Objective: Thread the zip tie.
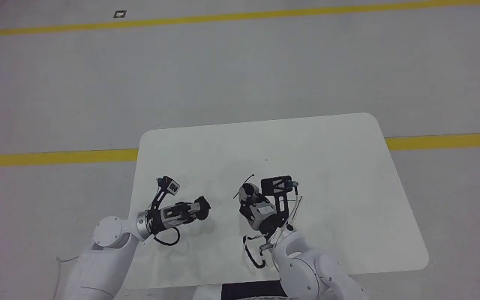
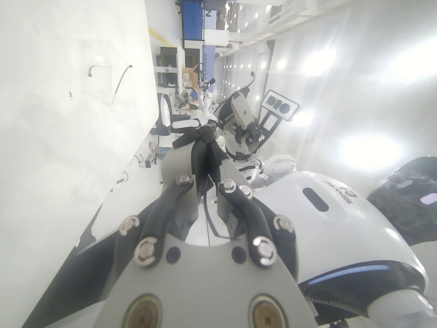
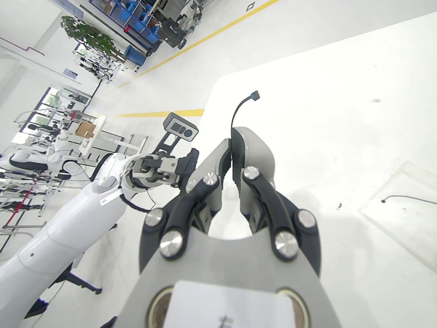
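My right gripper (image 3: pixel 231 138) is shut on a black zip tie (image 3: pixel 238 108). The tie's free end curves up out of the fingertips and ends in its square head. From above, this gripper (image 1: pixel 248 197) hovers over the table's near middle, with the zip tie (image 1: pixel 244 187) poking out of it toward the far side. My left gripper (image 2: pixel 201 137) is shut, and a thin black strip (image 2: pixel 207 203), seemingly a zip tie's tail, runs back from between its pads. The left gripper (image 1: pixel 202 208) hangs a short way to the left of the right one, pointing at it, and the two do not touch.
A clear flat tray (image 3: pixel 406 175) lies on the white table (image 1: pixel 337 157) beside the right arm, with a spare zip tie (image 3: pixel 409 199) on it. In the left wrist view the tray (image 2: pixel 99 49) shows two spare ties (image 2: pixel 120 81). A tiny dark scrap (image 3: pixel 376 100) lies farther out.
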Robot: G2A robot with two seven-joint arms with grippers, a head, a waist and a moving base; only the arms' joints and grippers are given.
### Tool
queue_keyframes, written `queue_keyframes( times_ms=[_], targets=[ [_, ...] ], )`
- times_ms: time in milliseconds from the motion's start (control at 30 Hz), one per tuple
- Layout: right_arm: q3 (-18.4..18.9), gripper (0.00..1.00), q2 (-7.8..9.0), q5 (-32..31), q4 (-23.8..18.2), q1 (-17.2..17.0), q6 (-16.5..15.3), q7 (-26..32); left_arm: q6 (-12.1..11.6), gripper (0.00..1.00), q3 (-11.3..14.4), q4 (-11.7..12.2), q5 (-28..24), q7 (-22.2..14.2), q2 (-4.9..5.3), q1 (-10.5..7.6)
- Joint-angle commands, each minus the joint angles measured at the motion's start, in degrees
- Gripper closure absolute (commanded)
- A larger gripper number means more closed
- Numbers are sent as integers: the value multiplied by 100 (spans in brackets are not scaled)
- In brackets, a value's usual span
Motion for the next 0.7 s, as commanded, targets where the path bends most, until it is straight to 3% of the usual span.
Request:
queue_keyframes(
  times_ms=[0,600,667],
  targets=[
    [0,100,0,0,0,0,0,0,0,100,0,0,0,0,0,0],
    [0,100,0,0,0,0,0,0,0,100,0,0,0,0,0,0],
    [0,100,0,0,0,0,0,0,33,100,62,-60,45,186,-7,-18]
  ],
)
